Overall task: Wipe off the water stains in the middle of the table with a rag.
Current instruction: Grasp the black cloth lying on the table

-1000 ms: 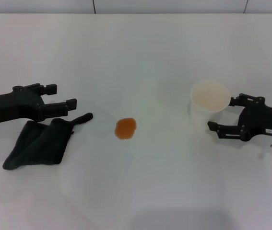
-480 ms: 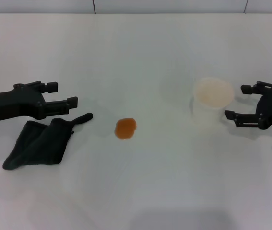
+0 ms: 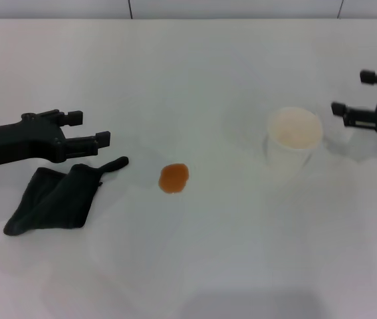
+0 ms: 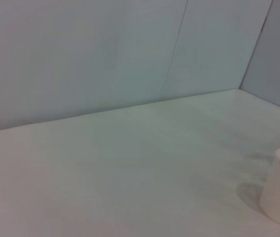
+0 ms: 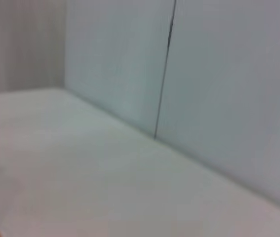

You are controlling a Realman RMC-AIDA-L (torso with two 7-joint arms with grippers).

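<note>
The water stains [image 3: 174,178] are showing as one small, roundish, orange-brown translucent blot lying on the white table [image 3: 188,266]. Taking that blot as the landmark, the rag [image 3: 58,197] is lying well to its left, a soft dark cloth crumpled flat, with a thin pointed corner reaching toward the blot without touching it. The left gripper [image 3: 90,129] is hovering just behind the rag, its fingers spread and holding nothing. A white paper cup [image 3: 294,139] is standing upright to the right of the blot, well apart from it. The right gripper [image 3: 351,93] is hanging farther right and behind, past the cup, fingers spread and empty.
</note>
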